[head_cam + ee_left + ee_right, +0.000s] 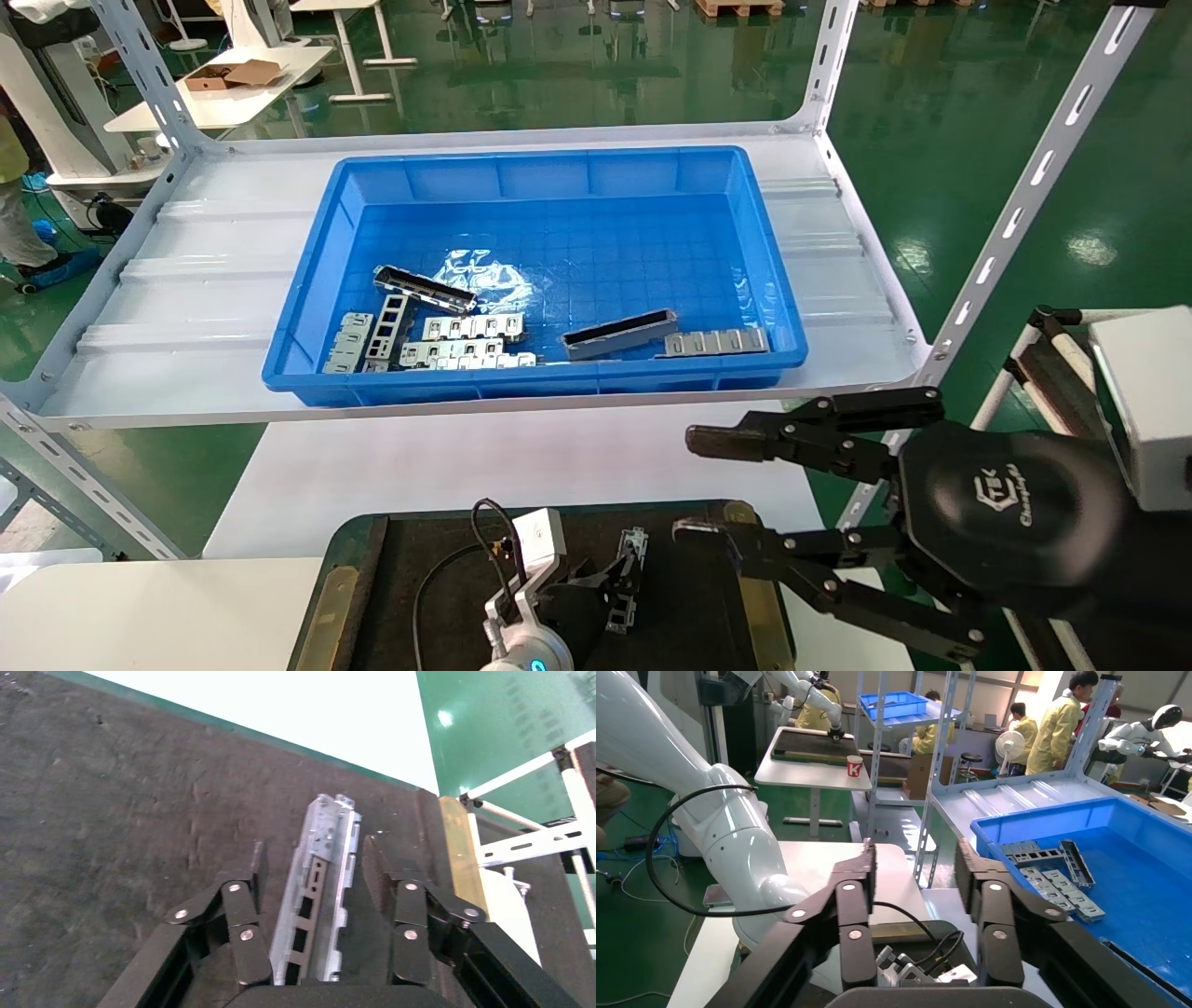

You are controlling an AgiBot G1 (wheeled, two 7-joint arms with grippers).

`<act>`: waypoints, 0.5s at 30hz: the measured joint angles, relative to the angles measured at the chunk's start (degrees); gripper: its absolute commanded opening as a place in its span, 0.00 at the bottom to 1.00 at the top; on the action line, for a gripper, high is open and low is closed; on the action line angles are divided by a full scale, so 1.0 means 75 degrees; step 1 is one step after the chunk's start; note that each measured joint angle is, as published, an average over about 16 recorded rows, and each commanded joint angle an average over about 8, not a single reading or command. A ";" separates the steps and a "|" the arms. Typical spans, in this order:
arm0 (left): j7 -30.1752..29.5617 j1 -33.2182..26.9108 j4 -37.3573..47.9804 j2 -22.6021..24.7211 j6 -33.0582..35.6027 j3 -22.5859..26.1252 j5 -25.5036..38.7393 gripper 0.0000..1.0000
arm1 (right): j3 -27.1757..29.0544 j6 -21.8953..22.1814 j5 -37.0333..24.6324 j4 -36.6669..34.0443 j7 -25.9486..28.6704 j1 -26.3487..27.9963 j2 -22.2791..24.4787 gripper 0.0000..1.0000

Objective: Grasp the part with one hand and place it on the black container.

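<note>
On the black container (126, 811), left gripper (309, 874) partly open — straddling the part (320, 881), pads clear

White table (168, 606), black container (438, 559) on it

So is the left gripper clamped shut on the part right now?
No, the left gripper is open, with gaps beside the part lying on the black container.

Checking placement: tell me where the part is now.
The part lies on the black container, between the open fingers of the left gripper, low centre in the head view.
</note>
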 measured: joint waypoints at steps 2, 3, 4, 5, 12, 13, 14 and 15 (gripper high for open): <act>-0.0009 -0.0008 -0.0091 -0.0051 0.0014 0.0008 0.0076 1.00 | 0.0000 0.0000 0.0000 0.0000 0.0000 0.0000 0.0000 1.00; -0.0009 -0.0009 -0.0149 -0.0089 0.0029 0.0014 0.0126 1.00 | 0.0000 0.0000 0.0000 0.0000 0.0000 0.0000 0.0000 1.00; -0.0005 -0.0007 -0.0213 -0.0137 0.0052 0.0020 0.0183 1.00 | 0.0000 0.0000 0.0000 0.0000 0.0000 0.0000 0.0000 1.00; 0.0000 -0.0003 -0.0283 -0.0192 0.0079 0.0027 0.0245 1.00 | 0.0000 0.0000 0.0000 0.0000 0.0000 0.0000 0.0000 1.00; 0.0057 0.0083 -0.0865 -0.0830 0.0567 0.0047 0.0863 1.00 | 0.0000 0.0000 0.0000 0.0000 0.0000 0.0000 0.0000 1.00; 0.0066 0.0101 -0.0947 -0.0953 0.0693 0.0042 0.0976 1.00 | 0.0000 0.0000 0.0000 0.0000 0.0000 0.0000 0.0000 1.00; 0.0072 0.0120 -0.1025 -0.1082 0.0831 0.0032 0.1093 1.00 | 0.0000 0.0000 0.0000 0.0000 0.0000 0.0000 0.0000 1.00; 0.0077 0.0142 -0.1099 -0.1219 0.0987 0.0017 0.1218 1.00 | 0.0000 0.0000 0.0000 0.0000 0.0000 0.0000 0.0000 1.00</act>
